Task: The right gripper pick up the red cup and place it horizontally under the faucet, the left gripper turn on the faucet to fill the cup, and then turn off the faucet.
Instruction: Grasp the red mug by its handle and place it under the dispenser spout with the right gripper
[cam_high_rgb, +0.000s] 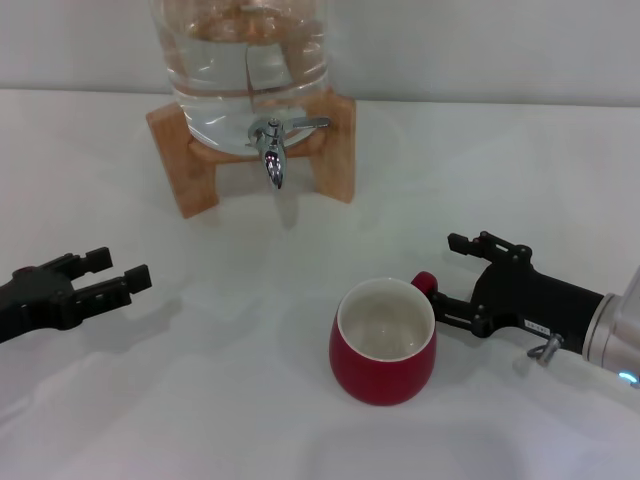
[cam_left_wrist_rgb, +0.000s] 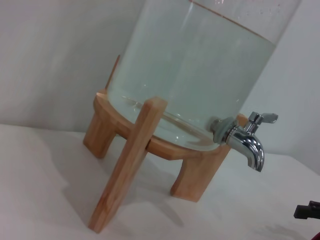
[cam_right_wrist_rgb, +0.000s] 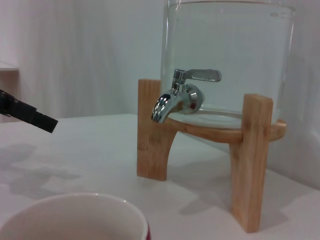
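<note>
- the right gripper (cam_high_rgb: 447, 272) is sitting with fingers spread around the red cup's (cam_high_rgb: 384, 341) handle.
- the cup is standing upright, well short of the faucet (cam_high_rgb: 272, 146).
- the left gripper (cam_high_rgb: 118, 270) is hovering far left, fingers spread.

left pincer (cam_high_rgb: 118, 272) open, low, right pincer (cam_high_rgb: 452, 272) open, low
</note>
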